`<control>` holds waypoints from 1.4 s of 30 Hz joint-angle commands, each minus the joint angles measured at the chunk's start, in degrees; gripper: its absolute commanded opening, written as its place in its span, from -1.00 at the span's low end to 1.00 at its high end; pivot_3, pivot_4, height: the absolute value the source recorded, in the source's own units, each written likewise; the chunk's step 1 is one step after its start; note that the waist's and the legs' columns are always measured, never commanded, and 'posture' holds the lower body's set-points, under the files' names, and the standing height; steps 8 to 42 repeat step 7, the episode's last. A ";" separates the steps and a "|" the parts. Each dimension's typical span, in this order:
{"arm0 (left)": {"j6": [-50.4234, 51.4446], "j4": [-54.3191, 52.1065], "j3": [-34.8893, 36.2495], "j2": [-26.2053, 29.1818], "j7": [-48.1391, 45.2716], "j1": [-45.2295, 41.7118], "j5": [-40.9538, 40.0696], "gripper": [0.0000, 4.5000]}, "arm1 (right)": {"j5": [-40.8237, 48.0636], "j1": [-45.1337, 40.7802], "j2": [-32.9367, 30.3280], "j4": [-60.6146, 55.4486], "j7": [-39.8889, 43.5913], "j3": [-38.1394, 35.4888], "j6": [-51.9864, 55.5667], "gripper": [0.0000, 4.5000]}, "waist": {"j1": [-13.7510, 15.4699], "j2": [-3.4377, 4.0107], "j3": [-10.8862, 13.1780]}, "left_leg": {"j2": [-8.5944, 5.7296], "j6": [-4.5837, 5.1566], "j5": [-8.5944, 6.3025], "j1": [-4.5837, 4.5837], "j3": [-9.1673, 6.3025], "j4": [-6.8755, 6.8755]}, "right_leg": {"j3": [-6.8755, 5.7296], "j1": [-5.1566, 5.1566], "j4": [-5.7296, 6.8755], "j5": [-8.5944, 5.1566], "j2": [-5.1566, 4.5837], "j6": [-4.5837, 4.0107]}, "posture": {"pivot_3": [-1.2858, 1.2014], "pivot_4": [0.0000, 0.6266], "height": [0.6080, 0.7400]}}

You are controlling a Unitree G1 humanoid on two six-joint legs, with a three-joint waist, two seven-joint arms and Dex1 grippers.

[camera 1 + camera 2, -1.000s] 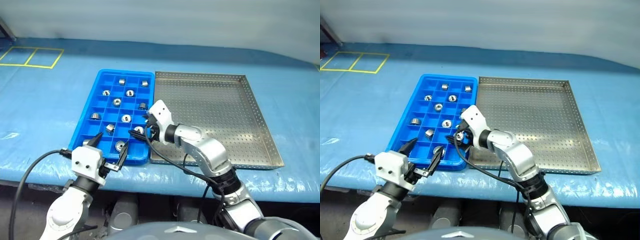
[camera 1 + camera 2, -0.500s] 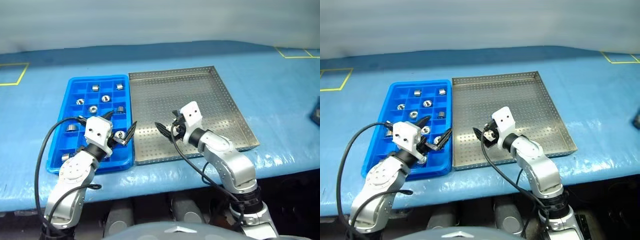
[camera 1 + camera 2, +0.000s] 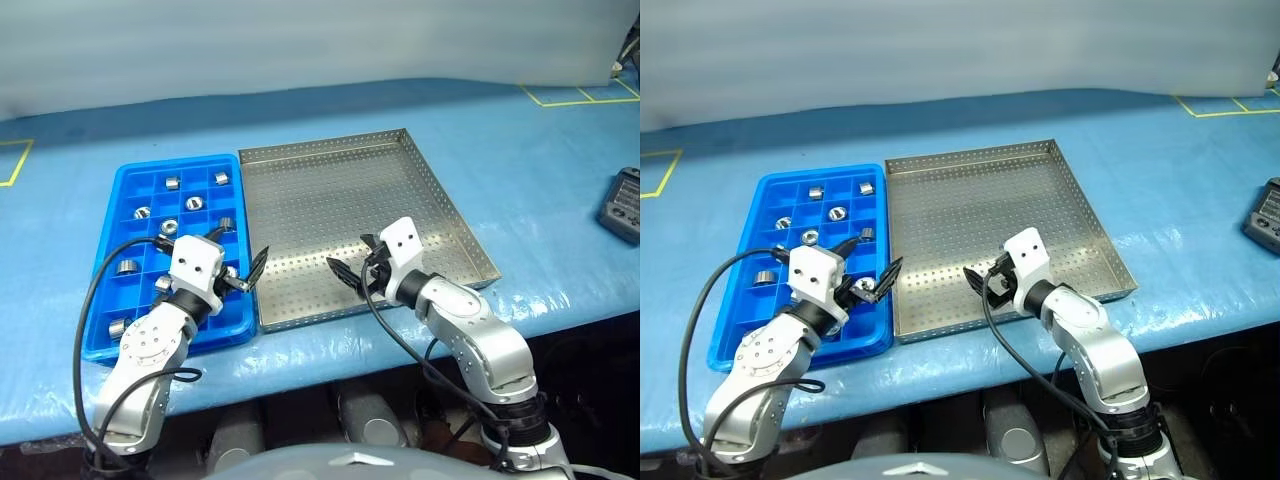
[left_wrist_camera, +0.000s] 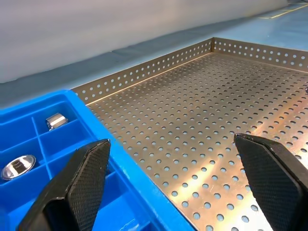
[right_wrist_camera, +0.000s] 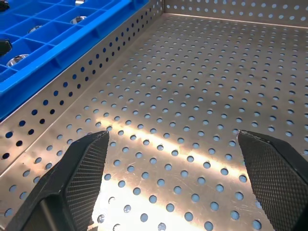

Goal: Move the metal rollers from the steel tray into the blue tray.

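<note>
With rollers in blue tray, both grippers agape.

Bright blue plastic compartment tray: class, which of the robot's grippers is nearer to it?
Left. The left gripper hovers over the bright blue plastic compartment tray at its edge beside the steel tray; the right gripper is over the perforated steel tray, apart from it.

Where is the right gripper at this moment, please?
In the head views the right gripper is on the robot's right, open and empty, over the near part of the steel tray, beside the blue tray.
</note>
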 commanded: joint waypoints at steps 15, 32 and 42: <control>-0.92 -1.95 1.03 -0.32 0.97 0.50 0.25 1.00 | 0.95 -0.97 -0.33 -1.51 0.87 -0.18 -1.73 1.00 | 0.21 0.00 0.00 | -0.01 0.00 0.00 0.08 0.00 0.00 | 0.02 0.05 0.01 0.00 0.00 0.00 | -0.05 -0.52 1.00; -0.92 -1.95 1.03 -0.32 0.97 0.50 0.25 1.00 | 0.95 -0.97 -0.33 -1.51 0.87 -0.18 -1.73 1.00 | 0.21 0.00 0.00 | -0.01 0.00 0.00 0.08 0.00 0.00 | 0.02 0.05 0.01 0.00 0.00 0.00 | -0.05 -0.52 1.00; -0.92 -1.95 1.03 -0.32 0.97 0.50 0.25 1.00 | 0.95 -0.97 -0.33 -1.51 0.87 -0.18 -1.73 1.00 | 0.21 0.00 0.00 | -0.01 0.00 0.00 0.08 0.00 0.00 | 0.02 0.05 0.01 0.00 0.00 0.00 | -0.05 -0.52 1.00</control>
